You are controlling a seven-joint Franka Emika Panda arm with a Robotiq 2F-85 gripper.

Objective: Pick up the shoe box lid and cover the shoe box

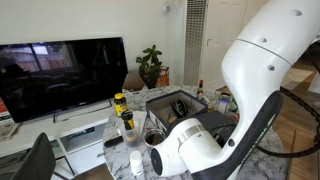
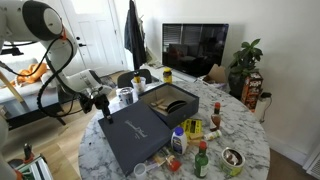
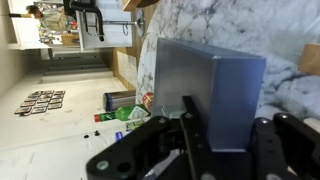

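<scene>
The shoe box lid [image 2: 135,135] is dark blue-grey and is raised above the marble table, at the near left. The shoe box [image 2: 172,100] stands open just behind it, with shoes inside; it also shows in an exterior view [image 1: 185,103]. My gripper [image 2: 101,103] is low at the lid's far-left corner. In the wrist view the fingers [image 3: 228,140] have the lid's corner [image 3: 235,90] between them, and they are nearly shut. In the exterior view with the arm in front, my arm hides the gripper and most of the lid.
Bottles [image 2: 190,128], a red-capped bottle [image 2: 201,160], a small cup [image 2: 140,170] and a bowl [image 2: 233,157] crowd the table's near right. A mug [image 2: 125,95] stands beside the gripper. A TV [image 2: 195,45] and a plant [image 2: 245,60] are behind. Yellow-lidded jars [image 1: 120,103] stand by the box.
</scene>
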